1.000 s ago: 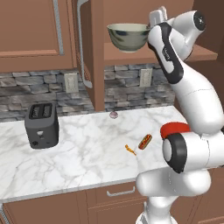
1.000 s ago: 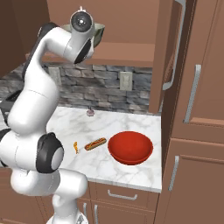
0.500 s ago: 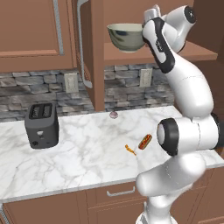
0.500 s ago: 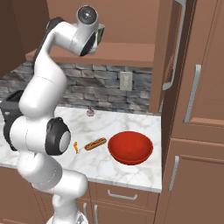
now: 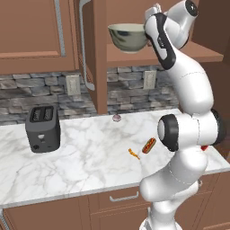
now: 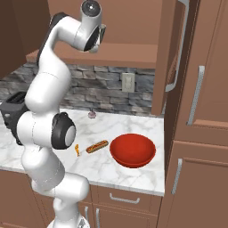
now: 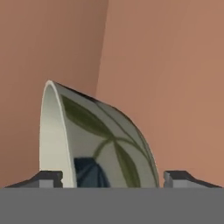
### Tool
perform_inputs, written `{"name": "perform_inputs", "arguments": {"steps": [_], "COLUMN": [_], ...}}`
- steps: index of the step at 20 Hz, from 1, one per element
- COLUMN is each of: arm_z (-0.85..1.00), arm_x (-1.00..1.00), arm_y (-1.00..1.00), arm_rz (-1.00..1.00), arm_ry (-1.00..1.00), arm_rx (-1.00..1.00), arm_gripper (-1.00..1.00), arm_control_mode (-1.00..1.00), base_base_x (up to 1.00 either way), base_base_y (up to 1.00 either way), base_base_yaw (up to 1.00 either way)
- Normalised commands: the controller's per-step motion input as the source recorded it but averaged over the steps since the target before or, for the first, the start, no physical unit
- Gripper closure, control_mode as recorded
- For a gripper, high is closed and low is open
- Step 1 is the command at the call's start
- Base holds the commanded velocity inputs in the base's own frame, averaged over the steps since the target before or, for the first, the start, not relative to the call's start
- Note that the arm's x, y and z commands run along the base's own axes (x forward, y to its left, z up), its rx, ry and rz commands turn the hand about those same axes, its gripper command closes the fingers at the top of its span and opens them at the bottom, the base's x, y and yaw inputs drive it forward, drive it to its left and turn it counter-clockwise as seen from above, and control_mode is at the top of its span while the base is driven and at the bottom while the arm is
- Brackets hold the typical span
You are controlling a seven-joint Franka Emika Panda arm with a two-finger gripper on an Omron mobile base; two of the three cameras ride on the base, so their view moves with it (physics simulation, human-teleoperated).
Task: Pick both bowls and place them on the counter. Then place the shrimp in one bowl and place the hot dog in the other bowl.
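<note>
White marble worktop point(image 5: 90, 166) lies nearest, carrying the tiny orange shrimp point(image 5: 134, 153) just beside the hot dog point(image 5: 148, 144), the two apart by a sliver. In the right base view the glossy red bowl point(image 6: 132, 150) sits on the same worktop just beside the hot dog. A black toaster point(image 5: 43, 128) stands well to the left, and a small pinkish bulb point(image 5: 117, 118) rests near the stone backsplash. Higher and farther back, the grey-beige bowl point(image 5: 129, 37) stands on the open cabinet shelf point(image 5: 197, 54). The end effector point(image 7: 113, 177) is raised at that bowl's rim, its two fingertips point(image 7: 48, 178) spread wide with the bowl's wall between them, not clamped.
</note>
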Motion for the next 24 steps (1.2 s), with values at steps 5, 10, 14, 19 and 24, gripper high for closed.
{"name": "perform_inputs", "arguments": {"steps": [5,10,14,19,24], "arm_z": [-0.09,-0.18,-0.03,0.0,-0.18], "arm_x": [-0.28,-0.63,-0.91,-1.0,-1.0], "arm_y": [0.07,0.14,0.08,0.0,0.02], "arm_rz": [0.0,0.0,0.0,0.0,0.01], "arm_ry": [-0.06,-0.06,-0.1,-0.15,-0.09], "arm_rx": [0.0,0.02,0.02,0.05,0.0], "arm_gripper": [1.0,1.0,1.0,1.0,1.0], "arm_control_mode": [-1.0,-1.0,-1.0,-1.0,-1.0], "base_base_x": [0.0,0.0,0.0,0.0,0.0], "base_base_y": [0.0,0.0,0.0,0.0,0.0], "base_base_yaw": [0.0,0.0,0.0,0.0,0.0]}}
